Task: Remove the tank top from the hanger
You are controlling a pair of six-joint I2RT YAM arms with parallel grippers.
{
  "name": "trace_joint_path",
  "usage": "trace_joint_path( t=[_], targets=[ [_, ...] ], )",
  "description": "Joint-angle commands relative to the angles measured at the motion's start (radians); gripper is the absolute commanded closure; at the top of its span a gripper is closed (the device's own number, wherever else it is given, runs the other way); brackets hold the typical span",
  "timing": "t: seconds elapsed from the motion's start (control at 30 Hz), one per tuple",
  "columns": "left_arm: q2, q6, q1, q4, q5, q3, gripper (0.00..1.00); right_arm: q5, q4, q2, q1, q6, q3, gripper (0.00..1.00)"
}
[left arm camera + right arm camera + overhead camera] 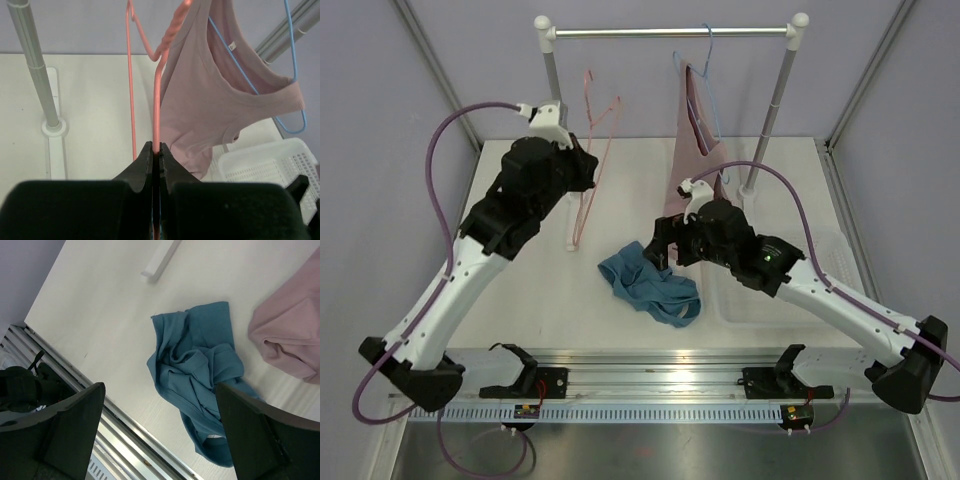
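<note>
tank top [192,370] crumpled, 1 pink hanger [156,105] bare

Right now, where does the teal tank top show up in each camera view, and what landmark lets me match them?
Top external: the teal tank top lies crumpled just below centre.
Left wrist: not in it.
Right wrist: the teal tank top fills the centre and runs toward the bottom edge.
Shared landmark: the dusty-pink tank top, seen in all three views, at the right edge in the right wrist view and centre-right in the left wrist view.
</note>
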Motion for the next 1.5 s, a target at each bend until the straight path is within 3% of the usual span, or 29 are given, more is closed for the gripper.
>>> trace_joint_path(
  t=[0.0,0.17,0.33,0.53,0.63,0.87,0.97,1.03,1.07,1.17,1.23,1.27,1.47],
  targets=[
    [0.128,-0.001,-0.004,-0.073,-0.050,0.211,1.00,0.074,-0.040,-0.078,0.009,0.001,0.041,0.01],
    [0.283,0.011,-0.003,-0.097,-0.072,0.441,1.00,0.033,-0.041,-0.151,0.009,0.003,0.012,0.01],
    [0.398,0.022,0.000,-0.036,-0.072,0.538,1.00,0.010,-0.029,-0.187,0.010,-0.009,-0.026,0.01],
    [0.574,0.024,0.027,-0.093,-0.064,0.765,1.00,-0.012,-0.033,-0.173,0.009,-0.018,-0.052,0.00],
    [0.634,-0.007,0.054,-0.108,-0.031,0.808,1.00,-0.122,-0.018,-0.136,0.009,-0.046,-0.063,0.00],
    [0.659,-0.015,0.062,-0.105,-0.015,0.785,0.95,-0.080,0.008,-0.032,0.018,-0.066,-0.077,0.01],
    [0.639,-0.016,0.063,-0.098,-0.012,0.765,0.83,-0.029,0.006,0.034,0.029,-0.078,-0.063,0.00],
    [0.598,-0.018,0.062,-0.082,-0.021,0.719,0.69,0.032,0.008,0.091,0.039,-0.084,-0.055,0.01],
    [0.581,-0.018,0.063,-0.073,-0.018,0.696,0.56,0.048,0.005,0.112,0.039,-0.087,-0.052,0.01],
    [0.506,-0.006,0.063,-0.038,-0.001,0.615,0.32,0.074,0.022,0.187,0.042,-0.089,-0.058,0.01],
    [0.455,-0.003,0.063,0.003,0.008,0.537,0.21,0.086,0.051,0.232,0.044,-0.081,-0.071,0.01],
    [0.413,0.000,0.063,0.014,0.015,0.518,0.01,0.086,0.066,0.244,0.051,-0.074,-0.075,0.01],
    [0.265,-0.009,0.063,0.010,0.026,0.415,0.01,0.123,0.115,0.394,0.081,-0.095,-0.061,0.01]
  ],
)
